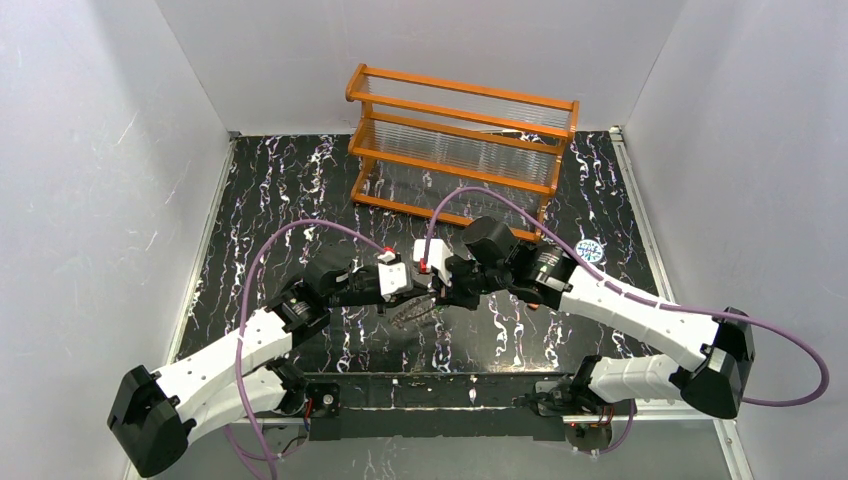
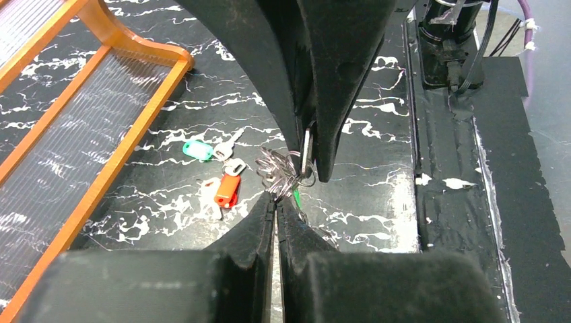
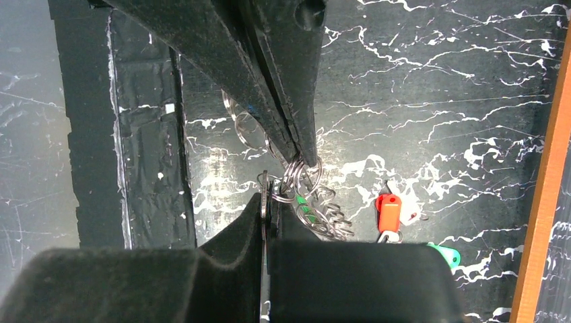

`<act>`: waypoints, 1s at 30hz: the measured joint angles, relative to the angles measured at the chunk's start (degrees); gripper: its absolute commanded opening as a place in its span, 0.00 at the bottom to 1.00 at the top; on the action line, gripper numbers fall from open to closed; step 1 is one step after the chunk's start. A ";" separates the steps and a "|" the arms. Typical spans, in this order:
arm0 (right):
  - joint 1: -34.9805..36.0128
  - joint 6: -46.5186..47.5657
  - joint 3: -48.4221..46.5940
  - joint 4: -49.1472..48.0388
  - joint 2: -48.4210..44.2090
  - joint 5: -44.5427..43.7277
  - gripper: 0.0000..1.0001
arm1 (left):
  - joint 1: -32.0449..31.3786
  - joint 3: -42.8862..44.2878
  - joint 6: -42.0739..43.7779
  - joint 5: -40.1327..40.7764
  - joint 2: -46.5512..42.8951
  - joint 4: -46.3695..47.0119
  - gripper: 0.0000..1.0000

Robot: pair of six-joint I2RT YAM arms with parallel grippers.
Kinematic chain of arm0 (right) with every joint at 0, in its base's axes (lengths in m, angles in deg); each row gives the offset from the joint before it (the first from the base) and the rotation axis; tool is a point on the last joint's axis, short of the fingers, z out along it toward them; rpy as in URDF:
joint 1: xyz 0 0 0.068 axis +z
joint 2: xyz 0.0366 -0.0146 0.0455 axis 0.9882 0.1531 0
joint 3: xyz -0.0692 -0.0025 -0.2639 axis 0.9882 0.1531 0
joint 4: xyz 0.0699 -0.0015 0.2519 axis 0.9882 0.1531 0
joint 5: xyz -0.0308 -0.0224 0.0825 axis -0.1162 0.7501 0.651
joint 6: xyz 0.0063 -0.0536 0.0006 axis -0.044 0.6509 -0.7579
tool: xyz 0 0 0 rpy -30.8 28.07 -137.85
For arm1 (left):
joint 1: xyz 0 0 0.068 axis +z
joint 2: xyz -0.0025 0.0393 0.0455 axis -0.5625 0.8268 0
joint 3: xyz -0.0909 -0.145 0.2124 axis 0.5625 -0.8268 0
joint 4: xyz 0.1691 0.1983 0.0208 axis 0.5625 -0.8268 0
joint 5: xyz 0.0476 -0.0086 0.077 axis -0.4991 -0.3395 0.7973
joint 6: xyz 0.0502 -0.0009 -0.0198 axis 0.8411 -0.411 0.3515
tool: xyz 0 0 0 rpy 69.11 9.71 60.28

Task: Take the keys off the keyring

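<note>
The left gripper [image 2: 275, 200] and the right gripper [image 3: 267, 200] meet tip to tip over the middle of the worktop [image 1: 300, 200], a little toward its near edge. Between them is the keyring [image 3: 303, 178], which here looks like a bunch of thin silvery wire rings linked together. The jaws of the left gripper are pressed together on one loop of this bunch. The jaws of the right gripper are also almost closed, with the edge of another ring pinched between them. A short chain of further rings hangs down from the held part. Among the rings a small green piece shows; I cannot tell what it is.

Two keys lie free on the worktop, apart from the keyring, under the right arm: a red key [image 2: 227, 192] and a green key [image 2: 195, 149], near each other. An orange rack [image 1: 460, 140] stands along the far edge. A small blue-white lid [image 1: 590, 250] lies near the right edge.
</note>
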State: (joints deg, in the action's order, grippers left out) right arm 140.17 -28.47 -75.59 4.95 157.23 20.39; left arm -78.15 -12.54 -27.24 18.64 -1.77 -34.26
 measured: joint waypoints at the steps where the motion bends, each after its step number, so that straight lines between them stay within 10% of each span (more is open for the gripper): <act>1: 0.00 0.13 -0.09 0.09 0.15 0.02 0.01 | -0.09 0.00 -0.26 0.00 0.09 0.02 0.00; 13: 0.02 1.03 -0.92 1.90 1.29 0.07 0.01 | -1.57 0.00 -1.92 0.37 0.39 -0.33 0.00; 30: 0.24 7.23 0.76 -2.12 -2.62 -0.59 0.01 | -2.23 0.46 -6.27 -3.89 -2.51 0.33 0.30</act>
State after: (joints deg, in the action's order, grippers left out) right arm 140.41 -21.24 -74.82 2.83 154.61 19.80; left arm -80.38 -12.09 -33.51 14.75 -4.28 -33.93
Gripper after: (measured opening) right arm 0.066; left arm 0.268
